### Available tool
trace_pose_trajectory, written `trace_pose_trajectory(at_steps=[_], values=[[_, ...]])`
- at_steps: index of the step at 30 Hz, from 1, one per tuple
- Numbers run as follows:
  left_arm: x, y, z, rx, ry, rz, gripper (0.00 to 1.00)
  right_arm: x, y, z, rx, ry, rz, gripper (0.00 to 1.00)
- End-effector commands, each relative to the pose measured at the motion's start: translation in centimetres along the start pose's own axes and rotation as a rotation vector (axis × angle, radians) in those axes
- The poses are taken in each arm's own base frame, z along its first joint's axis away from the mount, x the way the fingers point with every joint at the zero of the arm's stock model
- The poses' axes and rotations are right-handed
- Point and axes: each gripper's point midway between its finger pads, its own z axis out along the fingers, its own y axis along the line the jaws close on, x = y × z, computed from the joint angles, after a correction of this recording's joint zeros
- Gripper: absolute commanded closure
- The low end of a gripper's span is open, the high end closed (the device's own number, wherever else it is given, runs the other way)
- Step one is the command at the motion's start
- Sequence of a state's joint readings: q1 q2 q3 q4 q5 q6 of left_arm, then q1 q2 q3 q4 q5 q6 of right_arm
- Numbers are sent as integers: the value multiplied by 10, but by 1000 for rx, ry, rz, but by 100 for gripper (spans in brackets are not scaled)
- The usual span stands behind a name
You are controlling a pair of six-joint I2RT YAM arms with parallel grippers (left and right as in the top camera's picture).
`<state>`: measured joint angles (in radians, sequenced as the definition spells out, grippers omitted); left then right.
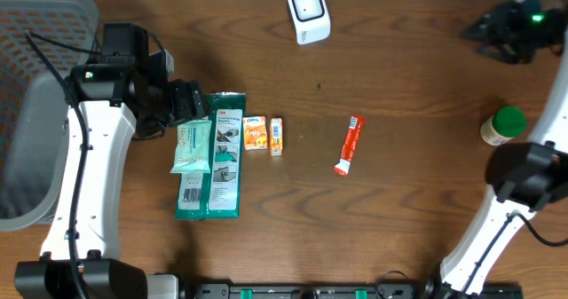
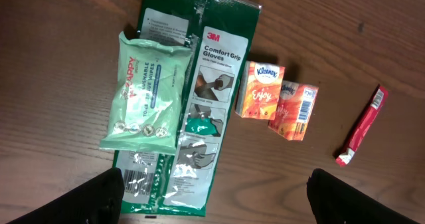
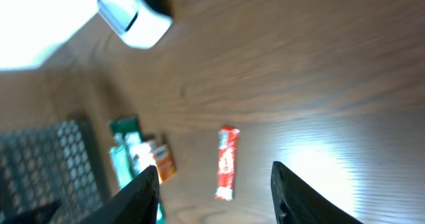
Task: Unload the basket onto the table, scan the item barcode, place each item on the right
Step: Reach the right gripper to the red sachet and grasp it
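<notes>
Left gripper (image 2: 214, 181): jaws wide apart, holding nothing, hanging over the far end of the wipes (image 2: 147, 91) and gloves (image 2: 206, 84). Right gripper (image 3: 216, 184): fingers apart, nothing between them, raised at the far right of the table (image 1: 408, 210), looking down towards the scanner (image 1: 308, 13).

No item is in hand. All lie flat on the table, well apart from the scanner at the far edge. The wipes rest on top of the gloves, overlapping their left half. Two tissue boxes (image 2: 260, 90) sit just beside the gloves, close to each other. A red stick (image 2: 362, 125) lies alone further right.

Risks, as judged:
- Closing on the stack may take both packs, or drag the gloves when the wipes lift, because they overlap.
- Both are soft film; a pinch at one end may let the pack sag or slip on the carry to the scanner.
- The gloves' barcode end lies partly under the wipes; a code presented folded or turned away will not read.
- A bottle (image 1: 503, 126) stands close to the right arm; a swing could topple it.
</notes>
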<state>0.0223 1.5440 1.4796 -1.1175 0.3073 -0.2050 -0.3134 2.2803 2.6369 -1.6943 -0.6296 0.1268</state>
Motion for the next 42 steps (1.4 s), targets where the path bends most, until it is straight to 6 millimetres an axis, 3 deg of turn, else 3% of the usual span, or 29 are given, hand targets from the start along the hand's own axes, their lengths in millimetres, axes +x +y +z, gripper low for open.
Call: trace_pose_trajectory(at_steps=[1,5,8,12,15,19,24,32,38,42], values=[[0,2,2,-14,3,13,11,30,40,45,-1,132,-26,52],[0,2,2,-14,3,13,11,69,53,90,161,246,-48,51],[0,2,2,-14,3,13,11,104,62,120,247,345,-102,73],[0,2,2,-14,3,13,11,137,68,139,330,418,-174,77],[0,2,2,-14,3,13,11,163,63,150,437,463,-187,77],[0,2,2,-14,3,13,11,191,40,166,632,472,-107,78],[0,2,2,-14,3,13,11,217,21,200,687,495,-87,77],[0,2,2,-14,3,13,11,227,-18,200,829,499,-54,78],[0,2,2,-14,3,13,11,228,-17,199,814,503,-93,76],[0,2,2,-14,3,13,11,207,5,154,750,379,-112,74]])
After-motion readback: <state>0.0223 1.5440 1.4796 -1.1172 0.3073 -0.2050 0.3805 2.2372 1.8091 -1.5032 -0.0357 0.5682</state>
